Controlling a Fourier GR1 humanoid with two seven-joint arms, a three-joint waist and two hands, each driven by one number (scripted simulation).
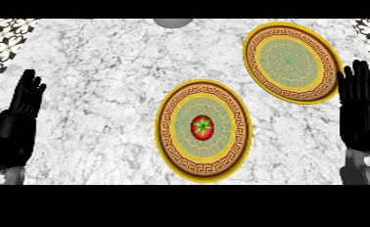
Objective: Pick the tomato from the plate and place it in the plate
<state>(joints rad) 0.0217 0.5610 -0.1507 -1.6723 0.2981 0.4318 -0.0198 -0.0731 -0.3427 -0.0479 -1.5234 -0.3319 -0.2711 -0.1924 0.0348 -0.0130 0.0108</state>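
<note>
The tomato (202, 127) sits in the middle of the near plate (171, 143), close to the front edge of the surface (94, 74). It is small, round and red, with a green star-shaped top facing up. It looks smooth and shiny, so it could slip, and being round it could roll. A tomato is soft too, so squeezing it hard might hurt it. The best place to take hold seems to be its two round sides, with the fingers coming down from above.

The far plate (254, 59) lies near the back right corner of the surface, well apart from the tomato. Nothing is on it. Both plates are round and flat, with a yellow edge, a brown ring with a square pattern, and a pale green middle. The surface is white stone with grey marks.

The left hand (20, 118) rests at the left edge, fingers straight up and holding nothing. The right hand (356, 108) rests at the right edge, just beside the far plate, fingers straight and holding nothing.
</note>
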